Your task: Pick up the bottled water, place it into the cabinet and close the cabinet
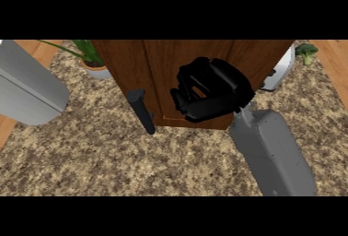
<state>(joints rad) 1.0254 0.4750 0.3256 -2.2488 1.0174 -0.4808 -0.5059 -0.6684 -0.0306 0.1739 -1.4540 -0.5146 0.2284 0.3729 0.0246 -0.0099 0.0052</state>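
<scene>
The wooden cabinet (197, 55) stands at the back middle of the counter, its door (163, 83) lying flat across the front. A black bar handle (141, 110) sticks out near the door's lower left corner. My right hand (216, 94) is raised in front of the door's right half, fingers relaxed against the wood and holding nothing I can see. No bottled water shows anywhere. Of my left arm only the grey forearm (27, 85) appears, at the left edge; its hand is out of view.
A potted green plant (92, 57) stands left of the cabinet. A white object (280, 69) leans by the cabinet's right side, with broccoli (306, 50) beyond it. Speckled granite counter (122, 161) spreads in front.
</scene>
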